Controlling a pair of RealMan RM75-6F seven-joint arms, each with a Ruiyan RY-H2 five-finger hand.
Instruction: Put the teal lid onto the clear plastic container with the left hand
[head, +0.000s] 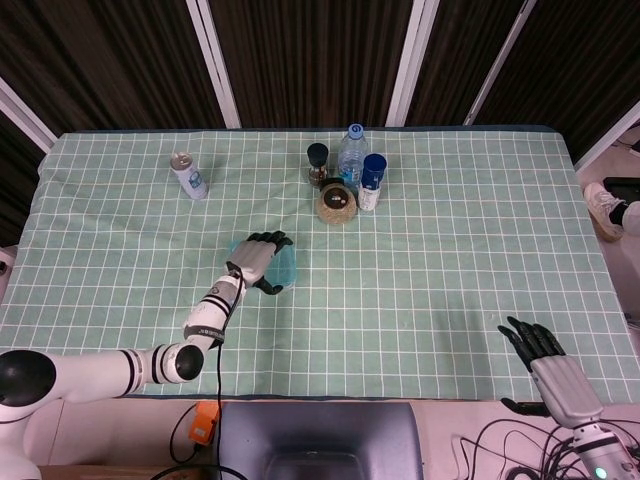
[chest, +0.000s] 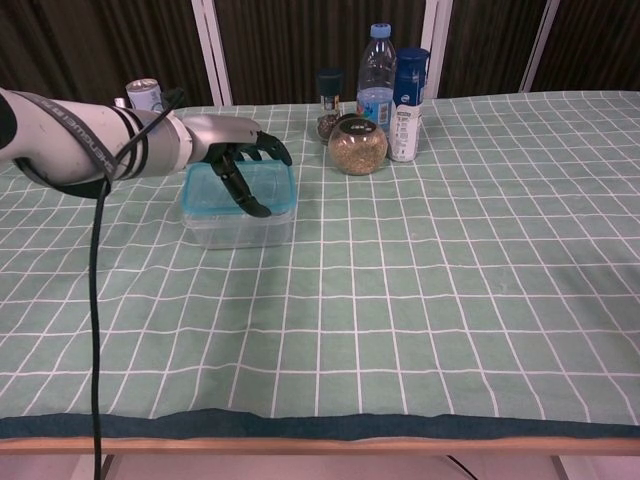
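The teal lid (chest: 215, 190) lies flat on top of the clear plastic container (chest: 240, 226), left of the table's middle. My left hand (chest: 243, 162) reaches over it from the left and grips the lid, dark fingers curled down across its top. From the head view the same hand (head: 257, 262) covers most of the lid (head: 286, 267), whose right edge shows. My right hand (head: 548, 360) rests apart at the table's front right corner, fingers spread, holding nothing.
Behind the container stand a round jar of grains (chest: 358, 146), a water bottle (chest: 376, 76), a blue-capped white bottle (chest: 407, 92) and a dark pepper grinder (chest: 329, 100). A small can (head: 187, 174) stands at the far left. Checked green cloth (chest: 420, 290) covers the table.
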